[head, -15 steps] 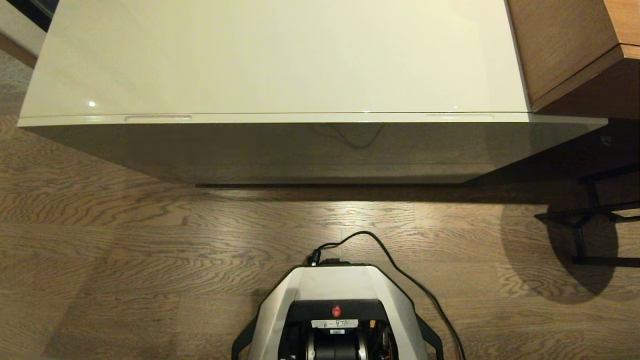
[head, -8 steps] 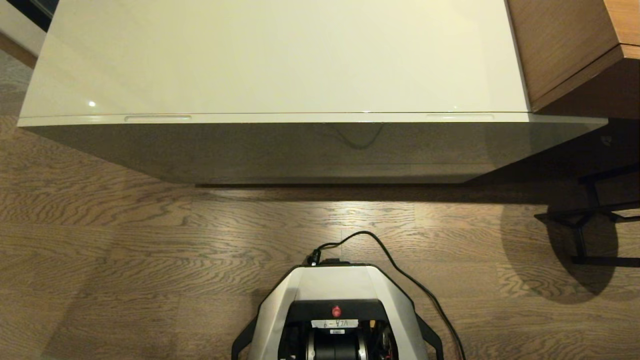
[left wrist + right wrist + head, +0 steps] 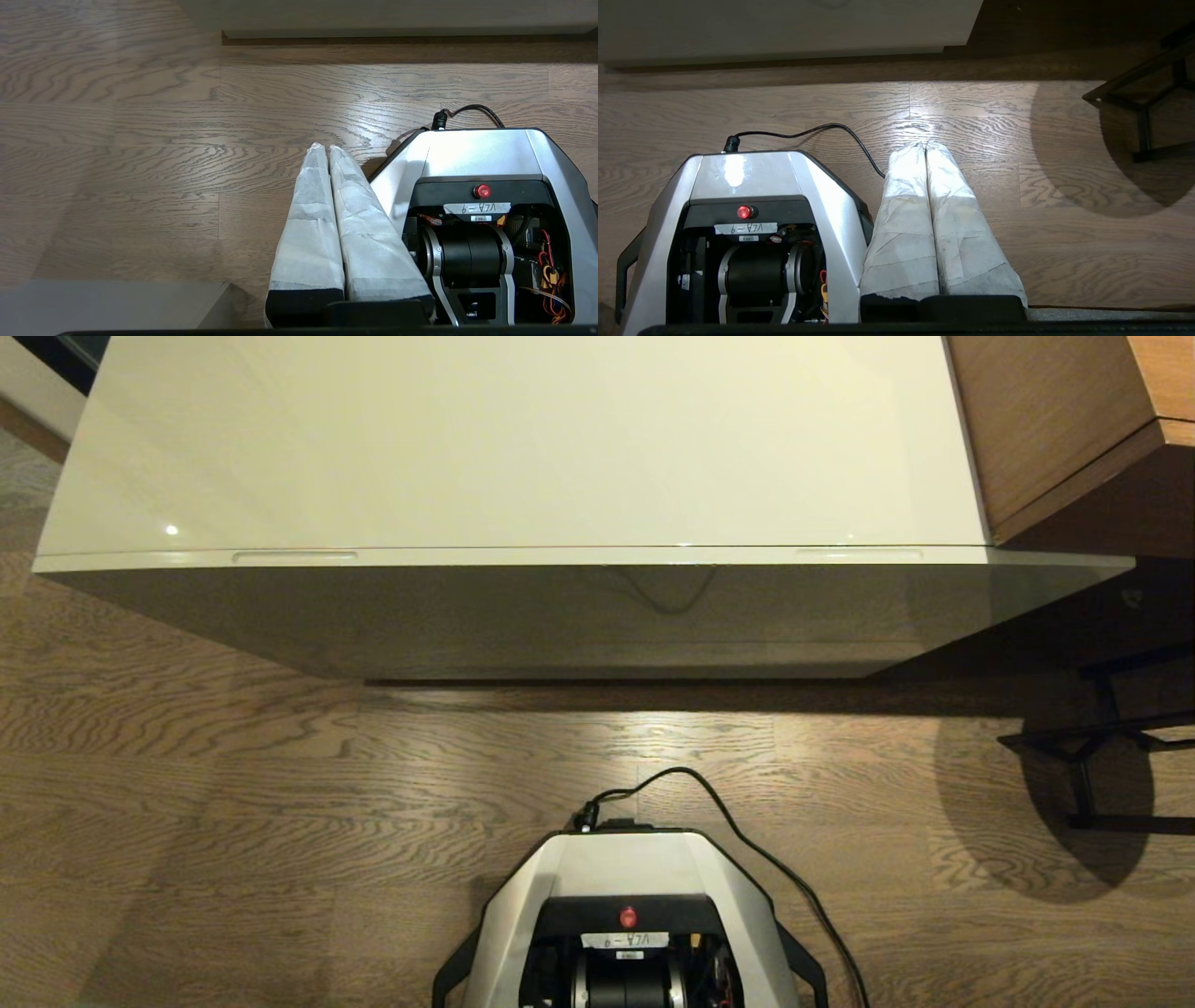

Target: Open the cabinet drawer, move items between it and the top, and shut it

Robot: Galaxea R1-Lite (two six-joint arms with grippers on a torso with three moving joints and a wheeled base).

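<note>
Head view – top: the large, flat, glossy cream-white top (image 3: 523, 439) of the low wide cabinet was seen bare; no slippers or paper roll were visible on it.
Head view – drawer: the very wide, shallow, glossy beige-grey cabinet drawer (image 3: 579, 557) was seen fully shut, flush under the top, right across the cabinet's front.
Head view – slots: two slim oblong slots were noted at the drawer's front edge, a left slot (image 3: 295, 557) and a right slot (image 3: 859, 554), well apart.
Head view – surroundings: a brown wooden furniture piece (image 3: 1055, 420) was seen beside the cabinet's right end, and the robot's grey base (image 3: 627, 868) on the wooden floor (image 3: 233, 784) before it. Neither arm was in view.
Left wrist view – pincer: the left pincer (image 3: 328, 150), wrapped in white padding, was seen pressed closed and empty, hanging over the floor beside the base.
Right wrist view – pincer: the right pincer (image 3: 924, 147) was seen likewise closed and empty, over the floor by the black cable (image 3: 817, 133).
Handling, judged: the drawer was taken to be stiff, broad and slippery-faced; a slot was judged the only sound hold, and a one-sided pull was thought likely to skew it.
Stage, judged: nothing had been opened yet.
</note>
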